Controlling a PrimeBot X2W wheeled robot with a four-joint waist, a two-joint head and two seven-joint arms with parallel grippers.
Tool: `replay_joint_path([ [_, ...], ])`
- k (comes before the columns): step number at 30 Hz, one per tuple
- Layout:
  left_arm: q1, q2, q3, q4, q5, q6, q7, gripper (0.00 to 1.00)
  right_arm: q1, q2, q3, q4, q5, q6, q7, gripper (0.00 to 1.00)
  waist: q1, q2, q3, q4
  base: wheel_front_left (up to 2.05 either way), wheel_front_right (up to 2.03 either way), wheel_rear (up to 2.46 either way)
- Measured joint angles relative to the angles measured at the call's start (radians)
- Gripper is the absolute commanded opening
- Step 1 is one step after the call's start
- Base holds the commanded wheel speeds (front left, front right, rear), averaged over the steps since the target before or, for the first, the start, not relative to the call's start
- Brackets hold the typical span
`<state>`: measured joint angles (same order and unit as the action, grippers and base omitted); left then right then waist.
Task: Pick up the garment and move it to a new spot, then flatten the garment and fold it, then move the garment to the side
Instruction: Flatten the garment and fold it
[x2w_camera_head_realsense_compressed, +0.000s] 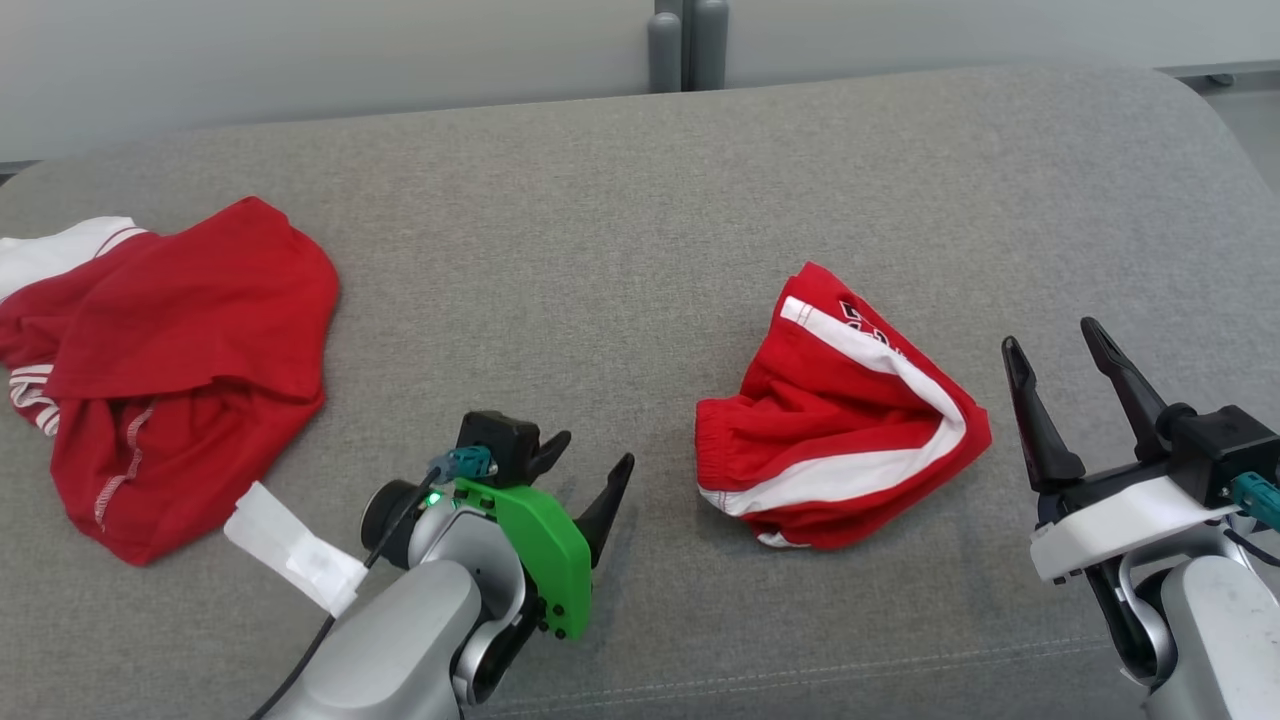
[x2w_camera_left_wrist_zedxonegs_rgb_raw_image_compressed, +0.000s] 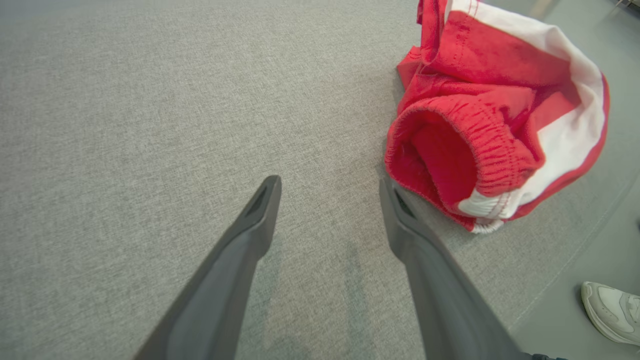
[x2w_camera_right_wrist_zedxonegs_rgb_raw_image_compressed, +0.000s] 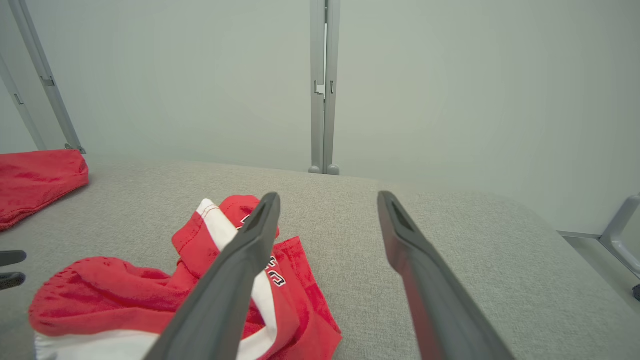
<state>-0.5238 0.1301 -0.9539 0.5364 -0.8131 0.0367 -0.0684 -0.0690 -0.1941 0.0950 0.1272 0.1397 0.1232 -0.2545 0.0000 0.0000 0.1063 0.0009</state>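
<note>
Left hand (x2w_camera_head_realsense_compressed: 592, 450) spread, empty, low over the grey fabric desk (x2w_camera_head_realsense_compressed: 620, 200), tips just left of the red-and-white shorts (x2w_camera_head_realsense_compressed: 840, 440). Right hand (x2w_camera_head_realsense_compressed: 1050, 335) spread, empty, just right of them. 2 garments: shorts crumpled between the hands, second red garment (x2w_camera_head_realsense_compressed: 180, 350) bunched at the desk's left edge, well apart. Bare fabric between and behind them.

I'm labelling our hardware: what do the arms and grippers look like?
Both arms are silver-grey, each with two long dark fingers. The left gripper wears a green plate, a teal plug and a black cable; the right gripper a white plate and teal plug.
</note>
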Motion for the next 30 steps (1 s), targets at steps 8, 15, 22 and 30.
replay_joint_path([
  [8, 0.057, -0.004, 0.002, -0.062, -0.056, -0.019, -0.002, 1.0, 0.01, -0.01, 0.035, -0.01, -0.001, 0.0, 0.0, 1.0, 0.0, 0.0, -0.022, 0.038, 0.0, 0.0, 0.0],
  [15, 0.068, -0.02, -0.014, -0.113, -0.095, -0.036, 0.033, 1.0, 0.005, -0.026, 0.051, -0.026, -0.001, 0.0, 0.0, 1.0, 0.0, 0.0, -0.003, 0.032, 0.0, 0.0, 0.0],
  [22, 0.074, -0.025, -0.023, -0.135, -0.099, -0.038, 0.047, 1.0, -0.005, -0.026, 0.052, -0.03, -0.001, 0.0, 0.0, 1.0, 0.0, 0.0, 0.02, 0.016, 0.0, 0.0, 0.0],
  [30, 0.074, -0.027, -0.025, -0.152, -0.099, -0.038, 0.051, 1.0, -0.012, -0.025, 0.055, -0.03, -0.001, 0.0, 0.0, 1.0, 0.0, 0.0, 0.037, -0.003, 0.0, 0.0, 0.0],
])
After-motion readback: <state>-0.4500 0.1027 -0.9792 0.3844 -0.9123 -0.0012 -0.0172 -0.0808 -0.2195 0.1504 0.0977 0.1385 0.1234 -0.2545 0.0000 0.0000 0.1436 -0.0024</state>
